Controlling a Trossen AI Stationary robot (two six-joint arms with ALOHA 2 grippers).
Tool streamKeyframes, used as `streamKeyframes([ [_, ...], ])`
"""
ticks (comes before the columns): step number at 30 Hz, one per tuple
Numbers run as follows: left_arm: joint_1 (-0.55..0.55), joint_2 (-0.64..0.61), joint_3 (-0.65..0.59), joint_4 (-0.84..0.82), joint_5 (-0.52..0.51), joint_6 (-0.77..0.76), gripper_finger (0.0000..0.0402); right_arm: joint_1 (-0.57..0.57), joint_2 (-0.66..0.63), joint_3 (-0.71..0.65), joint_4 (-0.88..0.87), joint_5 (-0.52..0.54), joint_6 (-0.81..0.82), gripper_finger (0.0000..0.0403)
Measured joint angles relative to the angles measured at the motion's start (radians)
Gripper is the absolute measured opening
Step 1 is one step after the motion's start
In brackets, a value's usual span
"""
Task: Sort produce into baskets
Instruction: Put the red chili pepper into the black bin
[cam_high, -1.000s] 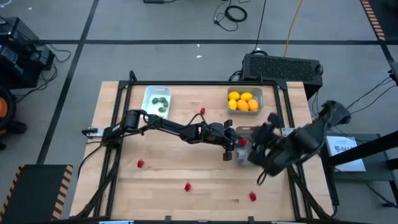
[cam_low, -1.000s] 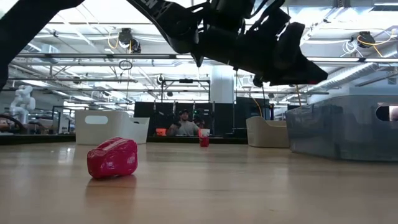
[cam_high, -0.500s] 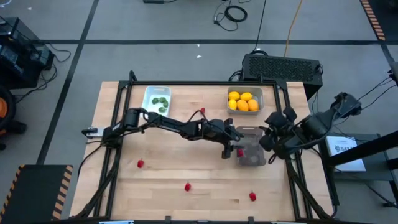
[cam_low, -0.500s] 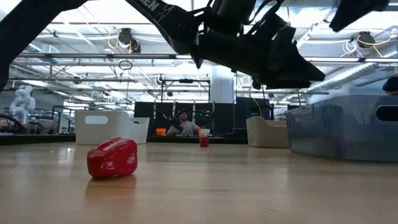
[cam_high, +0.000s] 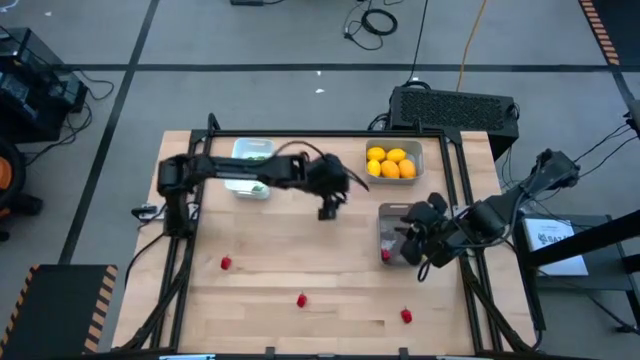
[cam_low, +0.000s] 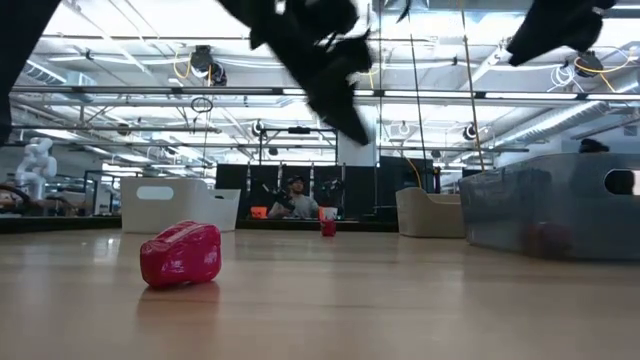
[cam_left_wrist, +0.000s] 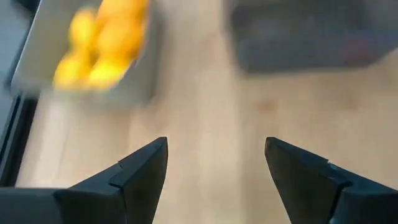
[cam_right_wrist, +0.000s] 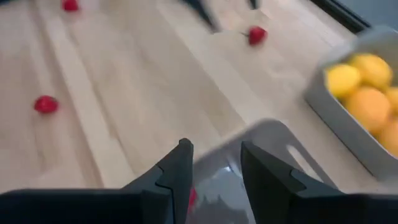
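High view: three baskets stand on the surface (cam_high: 290, 250). The white basket (cam_high: 243, 150) is at the far edge toward the left corner, the pale grey basket (cam_high: 417, 152) at the far edge toward the right corner, and the dark grey basket (cam_high: 392, 212) by the right edge, about halfway along it.

The pale grey basket holds three lemons (cam_high: 391, 163) and two oranges, pressed together. The left arm crosses the white basket, so only some of the green pieces (cam_high: 258, 186) show and they cannot be counted.

There are five red pieces. Three lie loose in the near half of the surface: one toward the left edge (cam_high: 226, 263), one near the middle (cam_high: 302, 299), and one toward the near right corner (cam_high: 406, 316). A fourth (cam_high: 386, 255) lies inside the dark grey basket. The fifth (cam_right_wrist: 255, 35) shows only in the right wrist and low views, on bare wood near the lemons.

The left gripper (cam_high: 327, 210) hangs over bare wood between the white and pale grey baskets. Its jaws are wide apart with nothing between them. The right gripper (cam_high: 415, 240) is over the dark grey basket, its jaws partly apart and empty.

A second ago the left gripper was at the dark grey basket's left rim, nearly closed on a red piece. It has since let go and drawn back toward the far edge. The right arm has moved lower.
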Motion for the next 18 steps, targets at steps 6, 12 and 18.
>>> streamKeyframes([
  [6, 0.144, -0.024, -0.133, 0.060, 0.000, -0.222, 0.0277, 0.001, 0.061, -0.019, 0.147, 0.088, -0.130, 0.0125],
  [12, 0.177, 0.015, -0.230, 0.254, -0.026, -0.453, 0.0276, 0.001, 0.132, -0.019, 0.168, 0.115, -0.178, 0.0125],
  [18, 0.155, 0.021, -0.254, 0.278, -0.207, -0.588, 0.0276, 0.001, 0.197, -0.019, 0.166, 0.104, -0.188, 0.0125],
])
